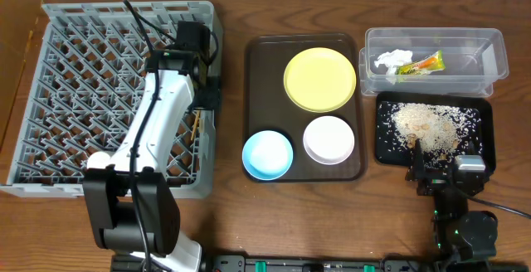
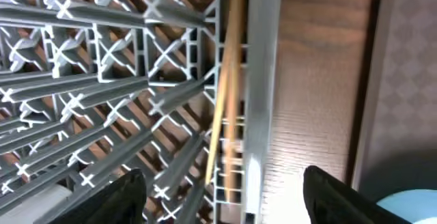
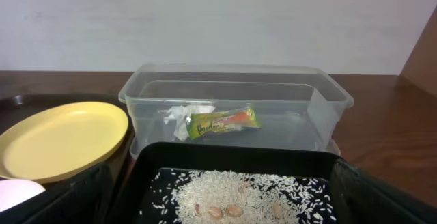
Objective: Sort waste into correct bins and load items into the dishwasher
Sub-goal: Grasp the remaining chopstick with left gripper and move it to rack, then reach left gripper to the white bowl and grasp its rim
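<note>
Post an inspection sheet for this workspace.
Surface: brown wooden table, no spill seen.
Job's things: chopsticks in the grey rack, along the edge nearest the brown tray; yellow plate, blue bowl and white bowl on that tray; tissue and wrapper in the clear tub; rice scraps in the black tray.
Clutter: nothing seen.
Grippers: left gripper open above the chopsticks; right gripper open, at the black tray's near end.
Cables: black cable along the left arm; second cable by the right arm.
Surroundings: pale wall behind the table.
</note>
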`<state>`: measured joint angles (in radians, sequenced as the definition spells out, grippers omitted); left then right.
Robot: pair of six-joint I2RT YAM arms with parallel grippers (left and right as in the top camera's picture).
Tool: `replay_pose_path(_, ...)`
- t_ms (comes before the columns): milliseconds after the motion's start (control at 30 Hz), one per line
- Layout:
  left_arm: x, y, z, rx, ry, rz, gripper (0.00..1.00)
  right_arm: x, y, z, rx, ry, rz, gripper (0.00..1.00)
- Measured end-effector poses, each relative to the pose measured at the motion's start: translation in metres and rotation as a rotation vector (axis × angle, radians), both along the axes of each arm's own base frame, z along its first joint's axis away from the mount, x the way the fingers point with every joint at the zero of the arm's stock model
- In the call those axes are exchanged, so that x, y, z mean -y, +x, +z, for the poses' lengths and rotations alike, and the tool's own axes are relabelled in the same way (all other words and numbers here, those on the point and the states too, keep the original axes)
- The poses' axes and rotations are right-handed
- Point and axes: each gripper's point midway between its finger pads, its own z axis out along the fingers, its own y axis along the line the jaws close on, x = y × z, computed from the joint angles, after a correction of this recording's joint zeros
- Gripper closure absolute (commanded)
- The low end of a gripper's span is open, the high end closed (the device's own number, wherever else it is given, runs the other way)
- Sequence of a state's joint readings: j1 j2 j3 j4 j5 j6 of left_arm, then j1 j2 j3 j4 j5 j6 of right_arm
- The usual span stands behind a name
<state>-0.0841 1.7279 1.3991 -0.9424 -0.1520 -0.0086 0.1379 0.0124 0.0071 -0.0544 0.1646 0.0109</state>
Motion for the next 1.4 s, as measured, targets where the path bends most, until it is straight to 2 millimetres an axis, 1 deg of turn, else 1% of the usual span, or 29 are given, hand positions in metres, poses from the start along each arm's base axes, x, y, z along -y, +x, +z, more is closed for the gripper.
replay_pose_path(67, 0.012, 0.0, 0.001, 0.006, -0.032, -0.011, 0.27, 0.0, 0.0, 0.0, 0.0, 0.0, 0.0, 0.01)
replay_pose_path(133, 0.04, -0.001, 0.004, 0.014, -0.129, -0.057, 0.3, 0.0, 0.0, 0.0, 0.0, 0.0, 0.0, 0.01)
replay_pose_path(167, 0.064, -0.003, 0.008, 0.021, -0.206, -0.099, 0.3, 0.0, 0.0, 0.0, 0.0, 0.0, 0.0, 0.01)
replay_pose_path(200, 0.077, -0.004, 0.01, 0.023, -0.254, -0.118, 0.3, 0.0, 0.0, 0.0, 0.0, 0.0, 0.0, 0.01)
replay_pose_path(300, 0.139, -0.006, 0.02, 0.046, -0.431, -0.203, 0.3, 0.0, 0.0, 0.0, 0.0, 0.0, 0.0, 0.01)
replay_pose_path(333, 0.154, -0.009, 0.022, 0.046, -0.464, -0.232, 0.3, 0.0, 0.0, 0.0, 0.0, 0.0, 0.0, 0.01)
replay_pose_path(367, 0.176, -0.011, 0.025, 0.054, -0.505, -0.276, 0.3, 0.0, 0.0, 0.0, 0.0, 0.0, 0.0, 0.01)
replay_pose_path(400, 0.191, -0.014, 0.025, 0.051, -0.526, -0.305, 0.3, 0.0, 0.0, 0.0, 0.0, 0.0, 0.0, 0.01)
replay_pose_path(433, 0.204, -0.017, 0.024, 0.046, -0.538, -0.333, 0.31, 0.0, 0.0, 0.0, 0.0, 0.0, 0.0, 0.01)
replay_pose_path(467, 0.216, -0.02, 0.018, 0.034, -0.539, -0.36, 0.34, 0.0, 0.0, 0.0, 0.0, 0.0, 0.0, 0.01)
replay_pose_path(500, 0.228, -0.024, 0.007, 0.007, -0.537, -0.381, 0.37, 0.0, 0.0, 0.0, 0.0, 0.0, 0.0, 0.01)
replay_pose_path(533, 0.235, -0.026, -0.002, -0.014, -0.534, -0.394, 0.39, 0.0, 0.0, 0.0, 0.0, 0.0, 0.0, 0.01)
replay_pose_path(600, 0.244, -0.032, -0.022, -0.068, -0.524, -0.397, 0.4, 0.0, 0.0, 0.0, 0.0, 0.0, 0.0, 0.01)
replay_pose_path(767, 0.255, -0.05, -0.076, -0.215, -0.48, -0.378, 0.5, 0.0, 0.0, 0.0, 0.0, 0.0, 0.0, 0.01)
replay_pose_path(833, 0.255, -0.053, -0.086, -0.243, -0.471, -0.369, 0.52, 0.0, 0.0, 0.0, 0.0, 0.0, 0.0, 0.01)
replay_pose_path(867, 0.255, -0.054, -0.09, -0.255, -0.466, -0.364, 0.55, 0.0, 0.0, 0.0, 0.0, 0.0, 0.0, 0.01)
replay_pose_path(900, 0.255, -0.055, -0.091, -0.257, -0.465, -0.363, 0.55, 0.0, 0.0, 0.0, 0.0, 0.0, 0.0, 0.01)
replay_pose_path(933, 0.255, -0.054, -0.092, -0.257, -0.466, -0.36, 0.64, 0.0, 0.0, 0.0, 0.0, 0.0, 0.0, 0.01)
replay_pose_path(967, 0.255, -0.055, -0.092, -0.257, -0.466, -0.359, 0.68, 0.0, 0.0, 0.0, 0.0, 0.0, 0.0, 0.01)
replay_pose_path(1000, 0.255, -0.055, -0.092, -0.258, -0.465, -0.361, 0.7, 0.0, 0.0, 0.0, 0.0, 0.0, 0.0, 0.01)
replay_pose_path(1067, 0.255, -0.055, -0.096, -0.265, -0.465, -0.347, 0.71, 0.0, 0.0, 0.0, 0.0, 0.0, 0.0, 0.01)
replay_pose_path(1100, 0.256, -0.055, -0.097, -0.268, -0.463, -0.348, 0.73, 0.0, 0.0, 0.0, 0.0, 0.0, 0.0, 0.01)
replay_pose_path(1167, 0.258, -0.057, -0.103, -0.279, -0.459, -0.35, 0.88, 0.0, 0.0, 0.0, 0.0, 0.0, 0.0, 0.01)
replay_pose_path(1200, 0.259, -0.058, -0.107, -0.285, -0.456, -0.356, 0.92, 0.0, 0.0, 0.0, 0.0, 0.0, 0.0, 0.01)
replay_pose_path(1333, 0.261, -0.061, -0.109, -0.293, -0.454, -0.35, 0.92, 0.0, 0.0, 0.0, 0.0, 0.0, 0.0, 0.01)
replay_pose_path(1400, 0.254, -0.062, -0.105, -0.303, -0.452, -0.326, 0.92, 0.0, 0.0, 0.0, 0.0, 0.0, 0.0, 0.01)
